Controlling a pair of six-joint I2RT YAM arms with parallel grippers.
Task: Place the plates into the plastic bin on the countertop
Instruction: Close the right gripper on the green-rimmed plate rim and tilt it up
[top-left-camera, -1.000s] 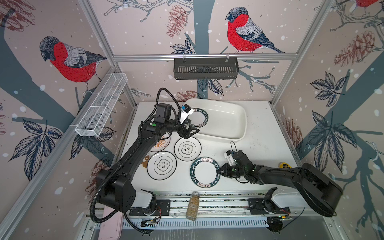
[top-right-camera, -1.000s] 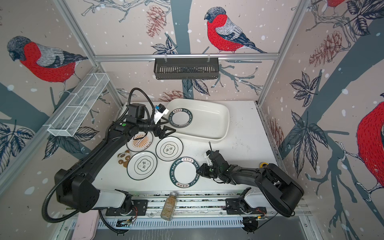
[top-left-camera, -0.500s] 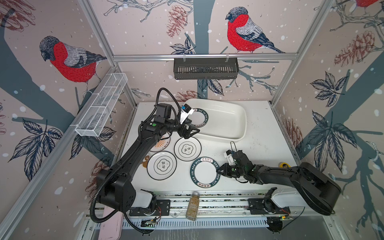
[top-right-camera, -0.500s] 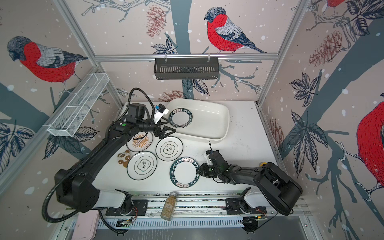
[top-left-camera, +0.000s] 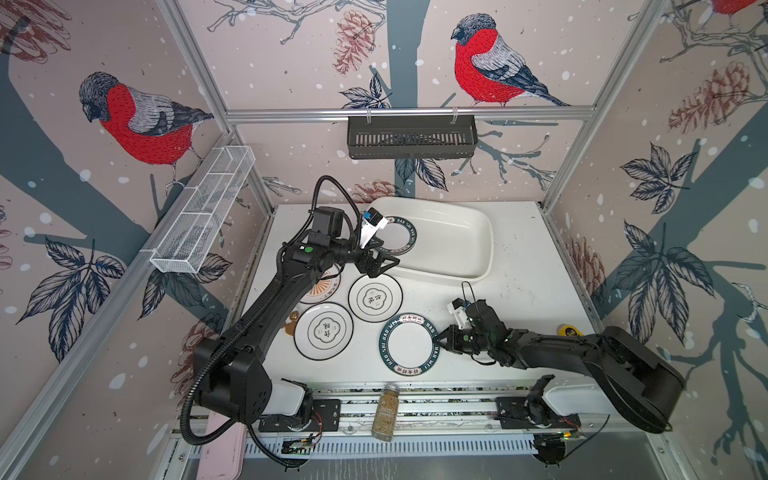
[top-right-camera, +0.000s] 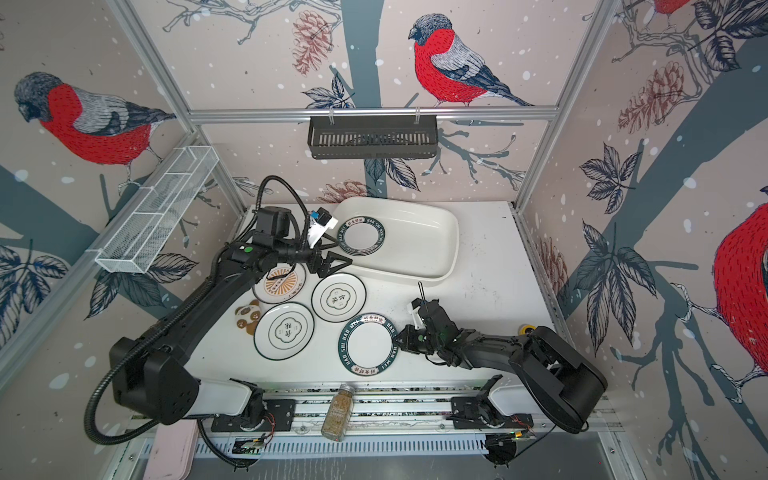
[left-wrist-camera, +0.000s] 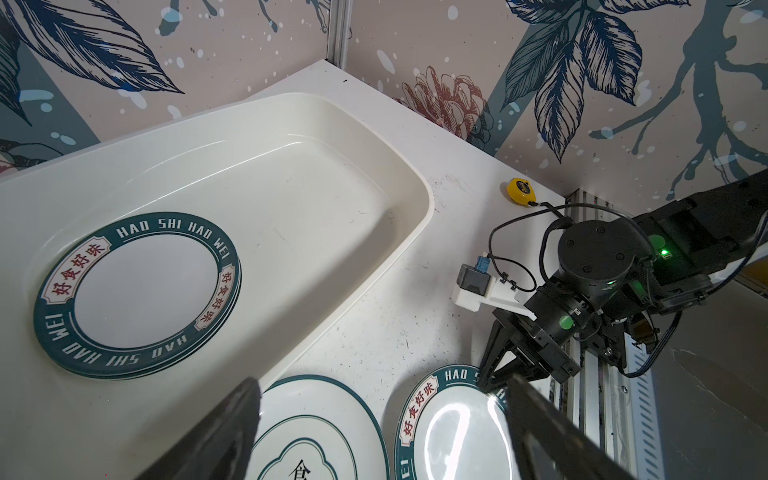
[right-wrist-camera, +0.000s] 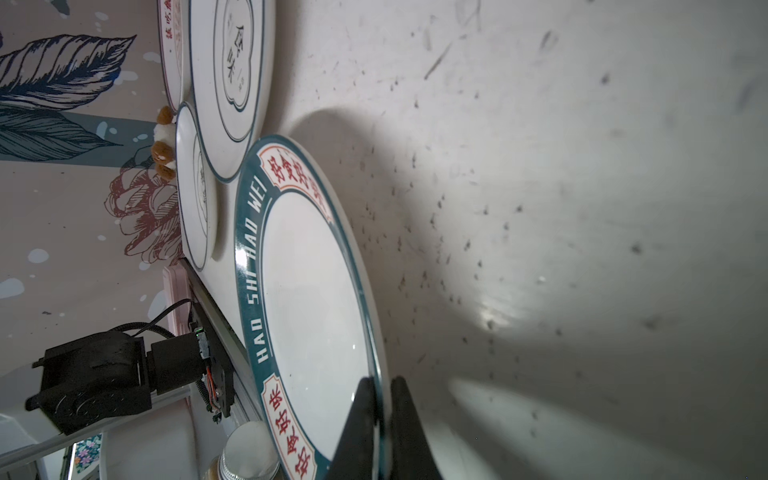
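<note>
A green-lettered plate (top-left-camera: 407, 345) (top-right-camera: 368, 345) (right-wrist-camera: 307, 291) lies on the countertop (top-left-camera: 519, 291). My right gripper (top-left-camera: 439, 337) (top-right-camera: 400, 338) (right-wrist-camera: 384, 386) is shut on its right rim, low over the surface. Two black-rimmed flower plates (top-left-camera: 375, 298) (top-left-camera: 323, 330) and an orange sunburst plate (top-right-camera: 279, 284) lie left of it. The plastic bin (top-left-camera: 486, 249) (left-wrist-camera: 415, 216) at the back holds another green-lettered plate (top-left-camera: 397, 235) (left-wrist-camera: 137, 291), which tops a small stack. My left gripper (top-left-camera: 384, 266) (left-wrist-camera: 384, 380) hovers open and empty over the bin's front-left rim.
A brown cookie-like coaster (top-right-camera: 248, 316) lies beside the left arm. A spice jar (top-left-camera: 384, 411) lies on the front rails. A yellow tape measure (top-left-camera: 569, 331) sits at the right edge. A black basket (top-left-camera: 411, 137) and a wire rack (top-left-camera: 203, 208) hang on the walls.
The right gripper's jaws have closed the last bit onto the green-lettered plate's rim. The left arm has stayed still.
</note>
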